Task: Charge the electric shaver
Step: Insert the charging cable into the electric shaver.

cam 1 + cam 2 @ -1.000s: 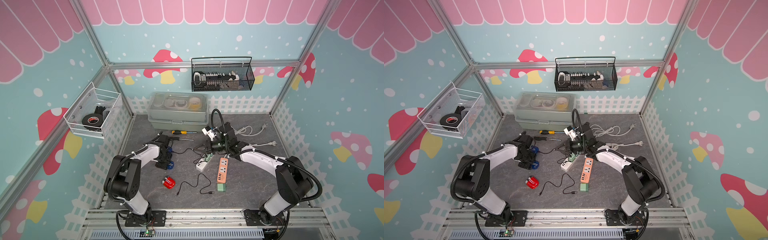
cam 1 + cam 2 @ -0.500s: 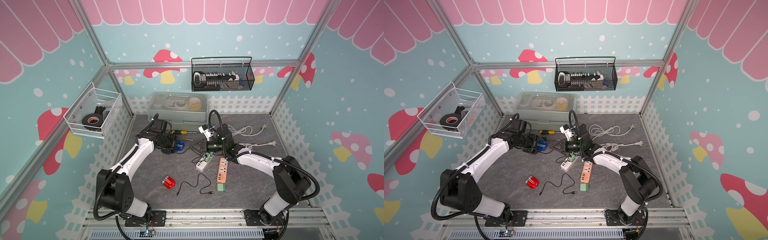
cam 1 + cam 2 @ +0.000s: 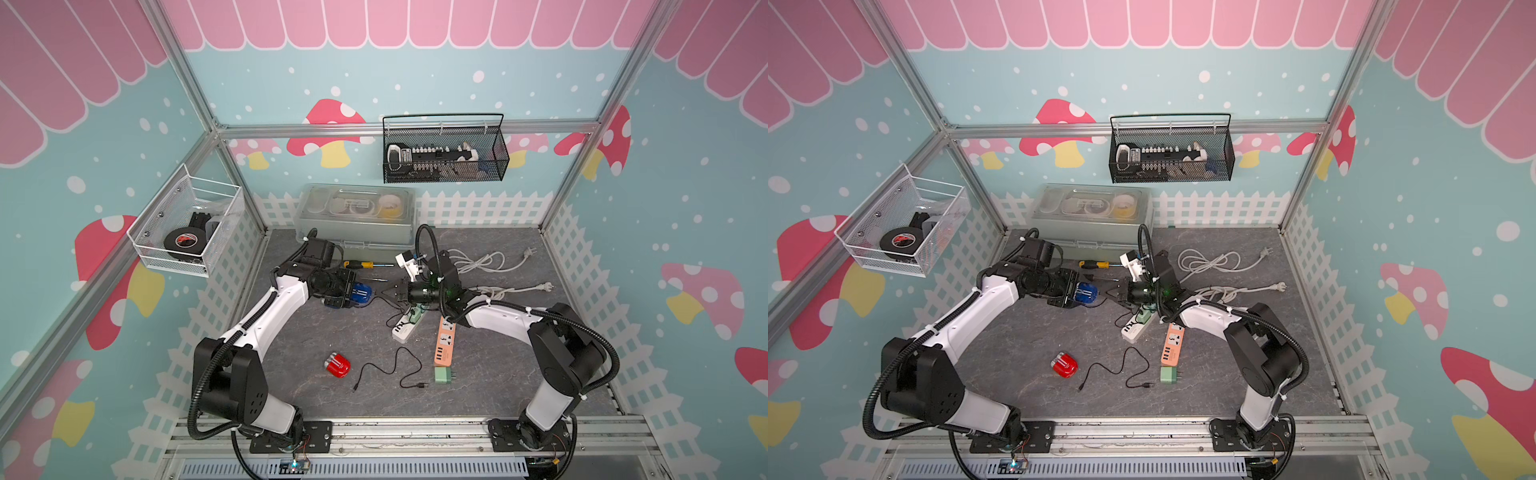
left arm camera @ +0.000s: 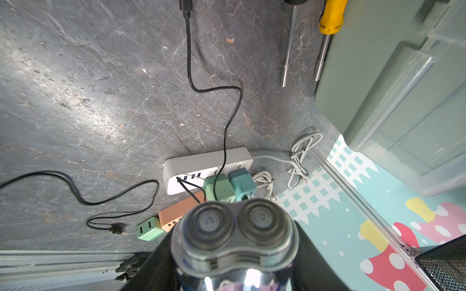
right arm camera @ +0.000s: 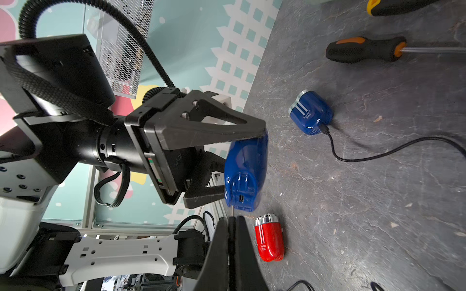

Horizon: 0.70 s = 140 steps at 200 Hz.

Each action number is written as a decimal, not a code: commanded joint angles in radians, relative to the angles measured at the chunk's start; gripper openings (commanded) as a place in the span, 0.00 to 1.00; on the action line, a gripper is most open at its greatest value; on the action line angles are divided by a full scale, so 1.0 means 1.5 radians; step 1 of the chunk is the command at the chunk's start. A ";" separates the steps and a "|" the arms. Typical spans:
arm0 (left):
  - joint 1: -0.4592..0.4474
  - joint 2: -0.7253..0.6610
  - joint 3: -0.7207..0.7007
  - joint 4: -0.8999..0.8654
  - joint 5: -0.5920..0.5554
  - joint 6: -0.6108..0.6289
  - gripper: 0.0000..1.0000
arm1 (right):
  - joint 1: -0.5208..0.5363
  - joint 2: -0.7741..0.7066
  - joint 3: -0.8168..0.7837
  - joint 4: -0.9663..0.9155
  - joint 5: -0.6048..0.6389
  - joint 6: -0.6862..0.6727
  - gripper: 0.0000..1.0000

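A blue electric shaver [image 3: 360, 293] [image 3: 1087, 293] hangs above the table, and my left gripper [image 3: 353, 294] [image 3: 1079, 294] is shut on its sides. Its twin round heads [image 4: 234, 226] show at the bottom middle of the left wrist view. Its charge port [image 5: 241, 199] faces my right gripper [image 3: 380, 294] [image 5: 231, 221], which is shut on a thin black cable's plug. The plug's metal tip [image 5: 231, 211] sits just short of the port. That cable runs back to the white power strip [image 3: 409, 326] [image 4: 201, 163].
A second blue shaver [image 5: 311, 113] lies on the table with a cable plugged in. Also on the table are a red shaver [image 3: 337, 365], a loose black cable [image 3: 390, 370], an orange power strip [image 3: 444, 345], green chargers [image 4: 219, 187] and screwdrivers [image 3: 361, 264]. A grey box [image 3: 357, 220] stands at the back.
My left arm has lifted the blue shaver off the table and swung it right. My right gripper has moved left with the plug, up to the shaver's port.
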 commanded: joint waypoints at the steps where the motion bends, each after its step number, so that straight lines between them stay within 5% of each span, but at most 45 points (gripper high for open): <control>1: 0.000 0.002 0.020 0.006 0.009 -0.009 0.00 | 0.008 0.014 0.005 0.035 0.000 0.017 0.00; 140: -0.006 -0.001 0.010 0.022 0.004 -0.023 0.00 | 0.008 0.046 0.003 0.077 0.002 0.069 0.00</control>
